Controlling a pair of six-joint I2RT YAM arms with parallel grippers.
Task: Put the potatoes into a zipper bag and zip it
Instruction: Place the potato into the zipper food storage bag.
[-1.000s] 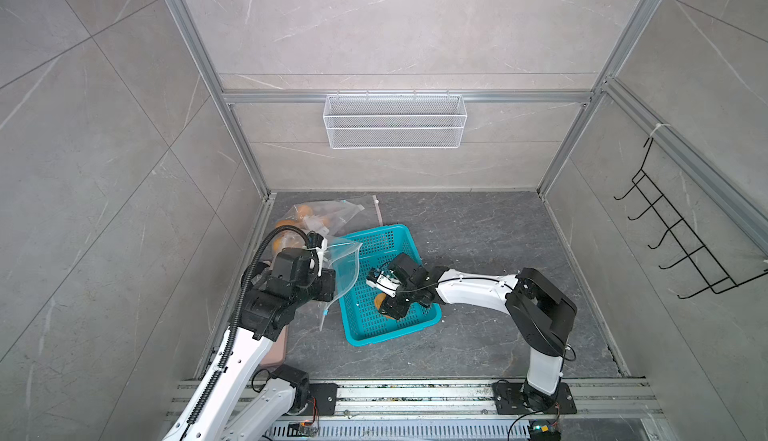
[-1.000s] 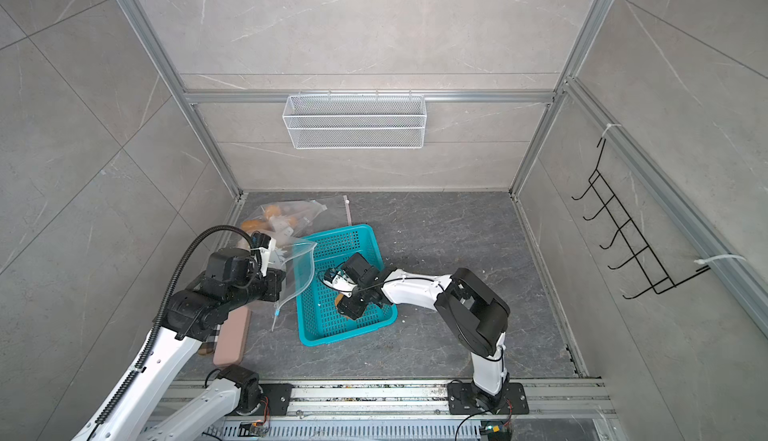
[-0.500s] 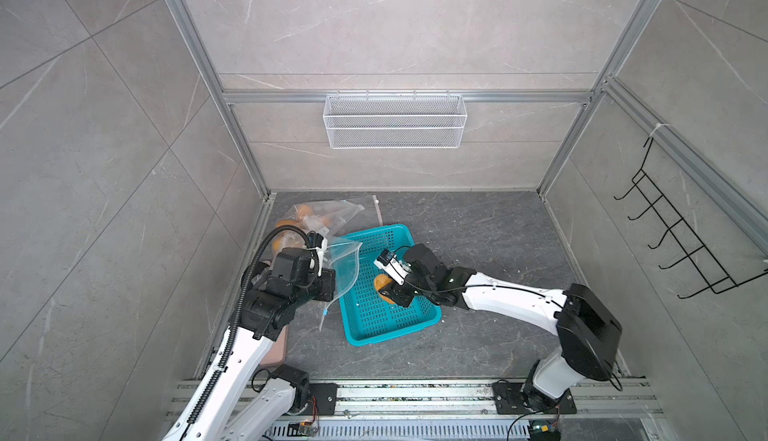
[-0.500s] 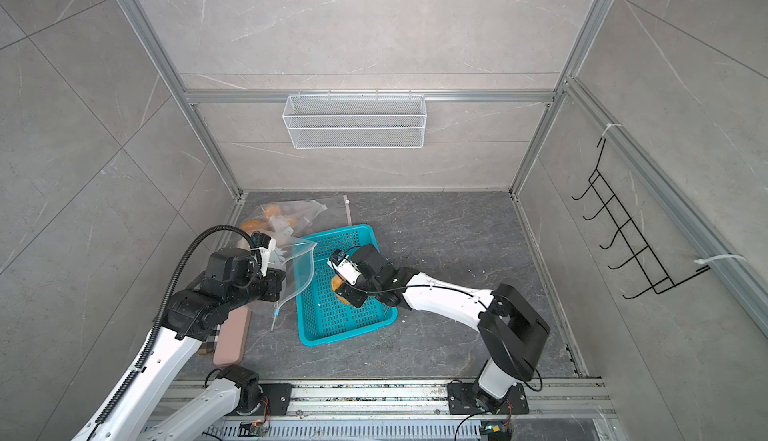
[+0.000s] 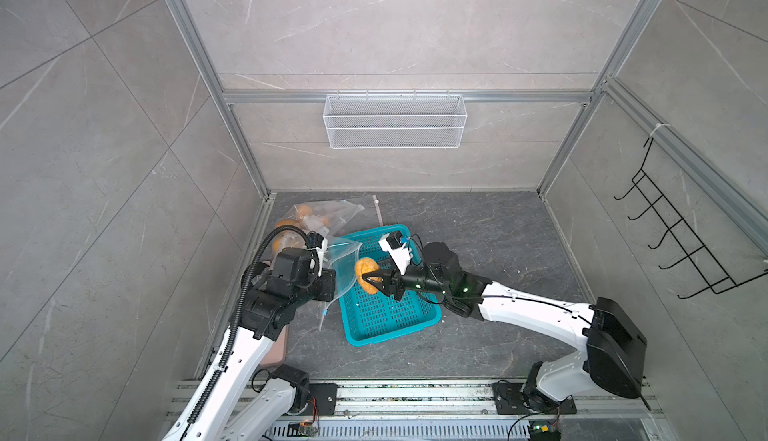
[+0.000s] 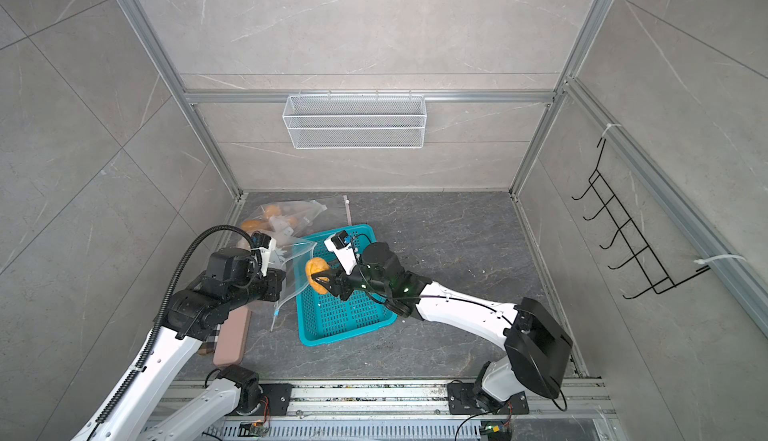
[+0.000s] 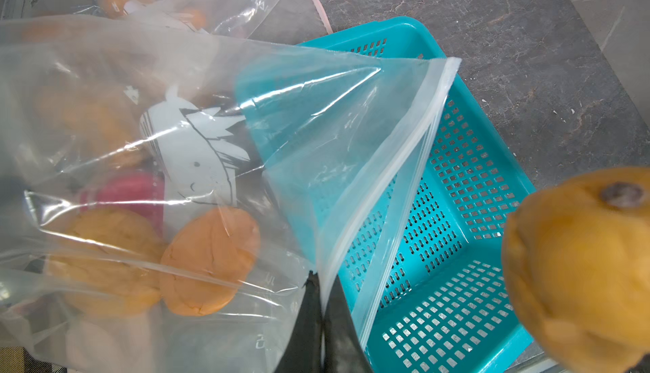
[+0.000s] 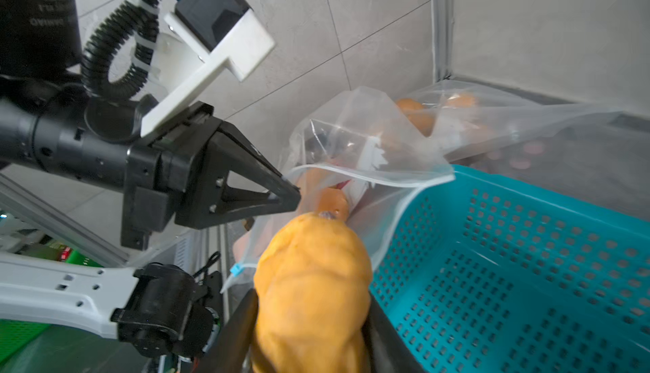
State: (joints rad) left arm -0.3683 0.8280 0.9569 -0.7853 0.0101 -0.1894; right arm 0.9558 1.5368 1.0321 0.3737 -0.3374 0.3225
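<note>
Two high top views over the whole cell; wrist cameras close (both on zipper bag (image 7: 316,107) and basket (image 7: 475,163))

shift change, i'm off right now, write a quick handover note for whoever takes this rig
Left tool: shut, pinching the mouth edge of the zipper bag and holding it open beside the basket.
Right tool: shut on a potato, held above the basket close to the bag mouth.
Done: several potatoes lie in the bag.
Left: drop this potato in, then zip the bag. No other potato shows in the basket, though the arm hides part of it.
</note>
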